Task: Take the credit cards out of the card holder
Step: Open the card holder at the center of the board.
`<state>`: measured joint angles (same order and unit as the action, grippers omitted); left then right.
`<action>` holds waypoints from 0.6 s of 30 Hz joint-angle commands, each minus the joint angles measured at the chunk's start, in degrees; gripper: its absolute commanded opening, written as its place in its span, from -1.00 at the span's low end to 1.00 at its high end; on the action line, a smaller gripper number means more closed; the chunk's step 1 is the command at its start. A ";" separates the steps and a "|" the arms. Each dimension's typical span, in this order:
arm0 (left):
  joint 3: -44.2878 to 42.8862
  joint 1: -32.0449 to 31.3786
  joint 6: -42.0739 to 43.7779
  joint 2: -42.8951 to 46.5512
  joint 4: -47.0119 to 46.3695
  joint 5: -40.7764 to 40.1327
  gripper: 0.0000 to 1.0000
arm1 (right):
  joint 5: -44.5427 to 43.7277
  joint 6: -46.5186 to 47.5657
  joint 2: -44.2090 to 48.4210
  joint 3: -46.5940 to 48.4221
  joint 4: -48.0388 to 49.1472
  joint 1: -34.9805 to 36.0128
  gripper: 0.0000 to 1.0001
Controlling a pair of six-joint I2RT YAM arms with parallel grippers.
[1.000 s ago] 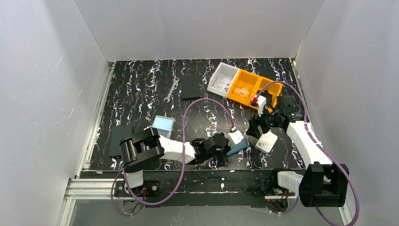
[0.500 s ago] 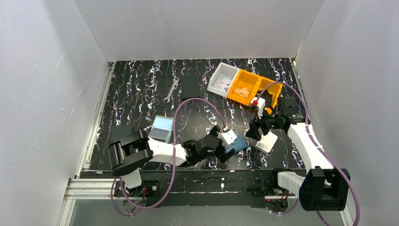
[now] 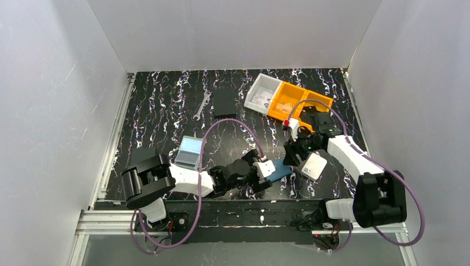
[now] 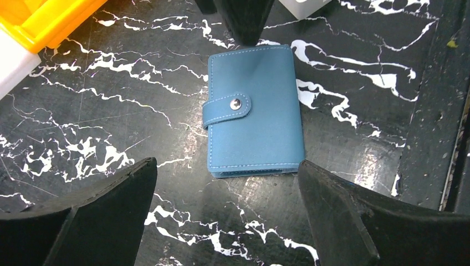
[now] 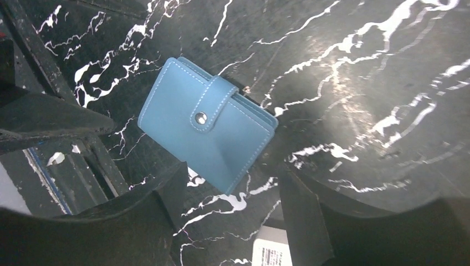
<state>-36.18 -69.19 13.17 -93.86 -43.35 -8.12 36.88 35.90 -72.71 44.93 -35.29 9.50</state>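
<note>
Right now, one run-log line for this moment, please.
card holder: closed, snap fastened, flat on table | left gripper: open, over holder, nothing held | right gripper: open, over holder, nothing held | credit cards: none showing at holder

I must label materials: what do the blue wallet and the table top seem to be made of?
The wallet looks like matte leather or imitation: stitched edges, metal snap. The table top looks hard and glossy, black with white veins; material unclear.

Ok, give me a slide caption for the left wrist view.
Card holder lies snapped shut on the marbled table, just ahead of the open left end effector.
</note>
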 commanded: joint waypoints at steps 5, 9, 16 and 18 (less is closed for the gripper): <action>0.20 -0.42 4.34 1.75 -2.42 0.78 0.89 | -3.61 -3.88 -7.42 4.80 1.20 4.87 0.26; -0.33 -0.64 4.52 0.92 -2.70 0.67 0.81 | -3.51 -5.28 -10.33 6.43 0.83 5.03 0.26; -3.23 -0.60 5.63 -2.36 -2.61 1.44 0.68 | -7.07 -6.70 -12.85 6.27 2.17 7.82 0.10; -4.73 -0.59 6.08 -3.91 -2.47 1.73 0.62 | -8.86 -7.48 -13.13 6.21 2.81 7.90 0.01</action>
<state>-37.26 -69.49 17.52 -95.72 -44.53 -7.33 30.81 30.24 -85.43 49.78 -34.24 16.67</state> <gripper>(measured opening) 0.833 0.540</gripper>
